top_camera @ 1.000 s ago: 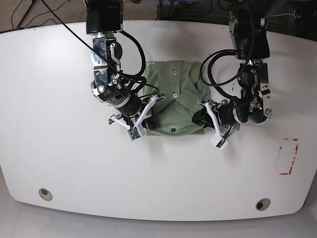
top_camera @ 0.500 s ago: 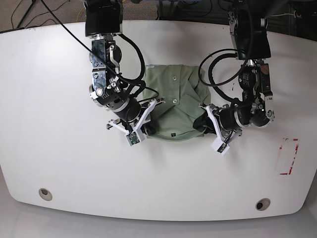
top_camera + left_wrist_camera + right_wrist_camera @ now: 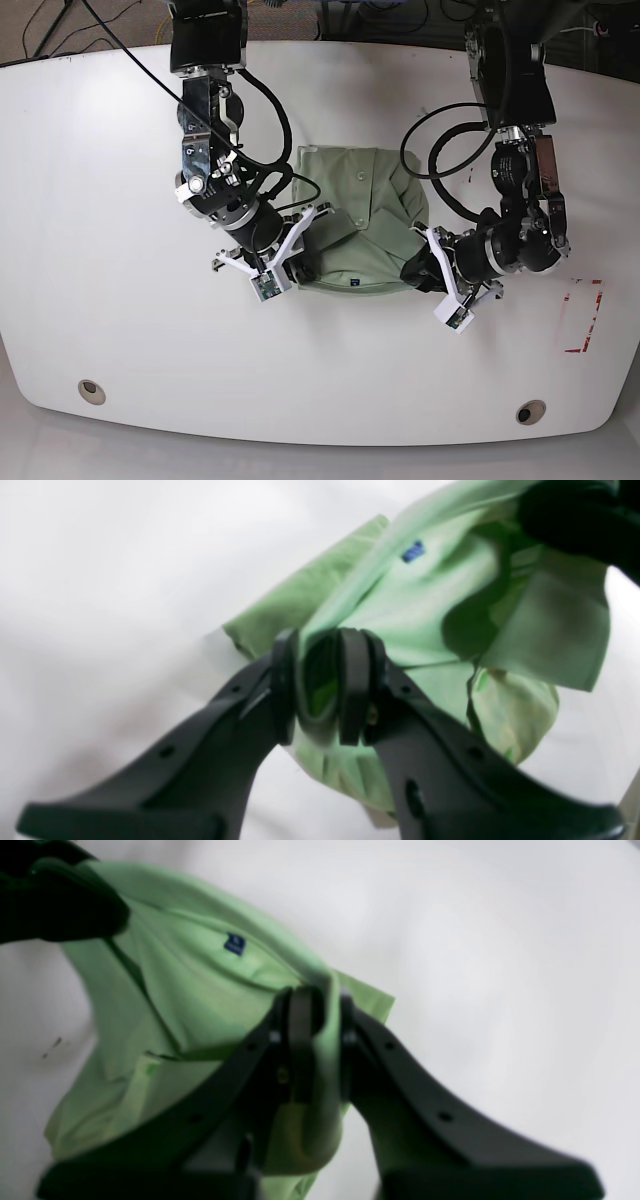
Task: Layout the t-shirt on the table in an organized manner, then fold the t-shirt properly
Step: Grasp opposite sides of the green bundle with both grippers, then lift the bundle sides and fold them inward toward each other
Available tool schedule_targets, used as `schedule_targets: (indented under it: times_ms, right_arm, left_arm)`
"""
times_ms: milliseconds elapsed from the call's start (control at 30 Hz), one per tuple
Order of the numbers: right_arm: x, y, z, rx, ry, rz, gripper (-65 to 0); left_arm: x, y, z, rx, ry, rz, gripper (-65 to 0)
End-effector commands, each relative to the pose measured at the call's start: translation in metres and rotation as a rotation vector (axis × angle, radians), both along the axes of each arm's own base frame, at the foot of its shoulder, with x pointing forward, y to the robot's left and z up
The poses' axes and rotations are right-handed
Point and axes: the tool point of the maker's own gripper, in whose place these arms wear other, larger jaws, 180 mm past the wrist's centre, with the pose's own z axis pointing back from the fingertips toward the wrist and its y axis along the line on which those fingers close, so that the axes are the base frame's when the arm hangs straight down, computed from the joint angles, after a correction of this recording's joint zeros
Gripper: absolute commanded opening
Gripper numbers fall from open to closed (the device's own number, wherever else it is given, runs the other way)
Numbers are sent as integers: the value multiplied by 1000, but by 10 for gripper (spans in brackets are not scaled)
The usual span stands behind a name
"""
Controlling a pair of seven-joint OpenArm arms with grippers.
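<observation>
t-shirt (image 3: 358,225) bunched, hem edge toward viewer | left gripper (image 3: 325,690), right gripper (image 3: 312,1040) each pinching hem corner

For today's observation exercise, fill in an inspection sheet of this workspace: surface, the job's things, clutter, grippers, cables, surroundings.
Surface: white table, glossy; two round grommet holes near the front edge, a red-marked rectangle at one side.
Job's things: pale green t-shirt, bunched and creased, not flat; small blue label showing.
Clutter: nothing seen.
Grippers: left gripper shut on a fold of the t-shirt; right gripper shut on its opposite edge.
Cables: black cables loop along both arms, above the cloth.
Surroundings: floor with more cables beyond the far table edge; details unclear.
</observation>
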Motion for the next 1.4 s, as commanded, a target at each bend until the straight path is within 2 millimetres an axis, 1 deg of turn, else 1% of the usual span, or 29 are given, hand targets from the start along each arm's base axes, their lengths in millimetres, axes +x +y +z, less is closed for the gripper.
schedule_targets:
  times_ms: [0, 167, 367, 467, 633, 800, 1000, 1067, 1133, 1167, 1267, 1333, 1367]
  right_arm:
    - [9, 1, 29, 23, -90, -1, -598]
    - [7, 4, 36, 17, -115, 24, -598]
    - [6, 5, 51, 14, -162, 40, -598]
    - [5, 5, 58, 15, -183, 40, -598]
    - [5, 5, 58, 14, -182, 40, -598]
    - [6, 5, 53, 15, -168, 40, -598]
    - [6, 6, 53, 15, -169, 42, -598]
    - [6, 6, 53, 15, -169, 42, -598]
    - [6, 6, 54, 15, -171, 42, -598]
    - [6, 6, 54, 15, -171, 42, -598]
    - [6, 6, 53, 15, -169, 42, -598]
    - [6, 6, 53, 15, -169, 42, -598]
    - [6, 6, 53, 15, -169, 42, -598]
  left_arm:
    - [8, -1, 24, -3, -69, -9, -543]
    - [8, -2, 38, 13, -114, -13, -543]
    - [7, -2, 55, 28, -169, -18, -543]
    - [6, -2, 59, 42, -180, -20, -543]
    - [9, -1, 63, 45, -190, -19, -543]
    - [10, 0, 60, 48, -180, -14, -542]
    - [11, 0, 43, 32, -118, -12, -539]
    - [11, 1, 34, 27, -89, -10, -518]
    - [12, 1, 27, 18, -67, -8, -479]
    - [13, 0, 23, 3, -57, -5, -432]
    - [16, -3, 21, -39, -66, 2, -342]
    - [18, -5, 20, -63, -72, 8, -293]
    - [18, -6, 19, -69, -71, 7, -281]
